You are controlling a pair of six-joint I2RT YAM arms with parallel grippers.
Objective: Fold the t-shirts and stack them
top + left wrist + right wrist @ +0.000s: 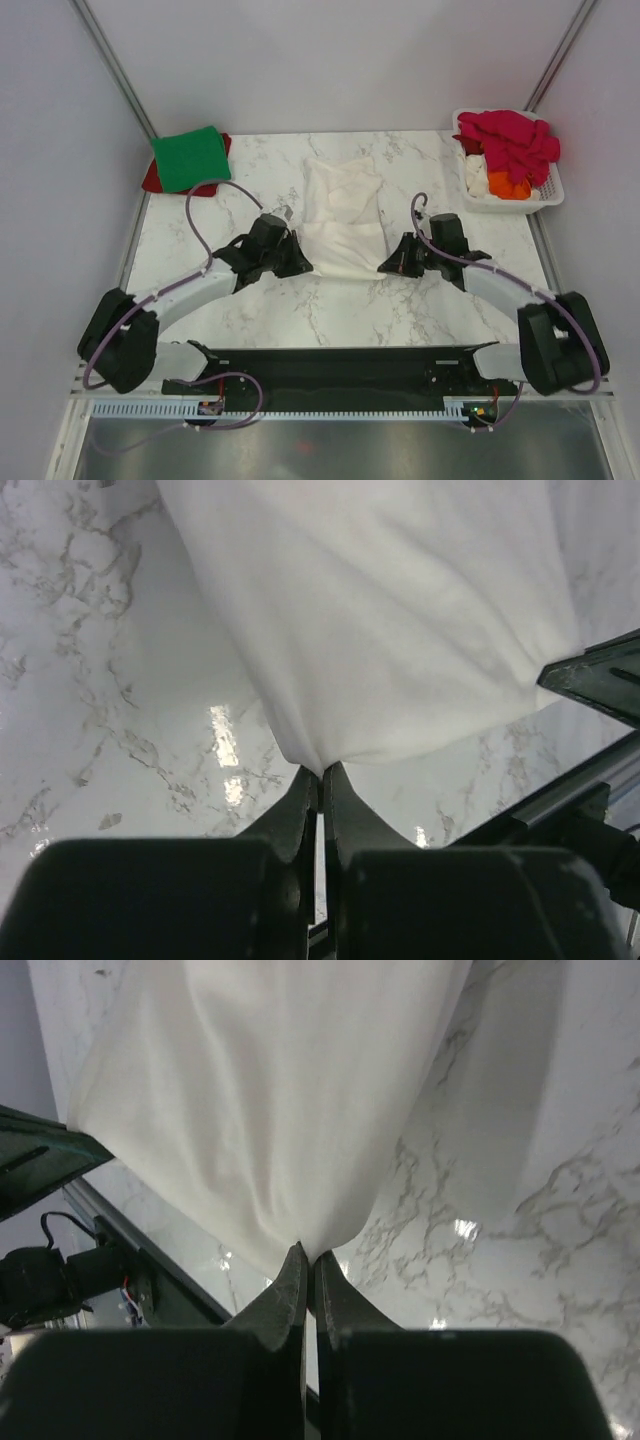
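Observation:
A white t-shirt (343, 212) lies in the middle of the marble table, folded into a long strip running away from me. My left gripper (303, 268) is shut on its near left corner, and the cloth (400, 630) bunches into the fingertips (322, 772). My right gripper (384, 267) is shut on the near right corner, where the white cloth (270, 1100) pinches between the tips (308, 1252). A folded green t-shirt (190, 157) rests on a red one (152, 179) at the back left. Magenta t-shirts (510, 140) and an orange one (508, 186) sit in the basket.
The white slatted basket (549, 192) stands at the back right corner. White walls with metal posts close in the table on three sides. The black base rail (340, 365) runs along the near edge between the arm bases.

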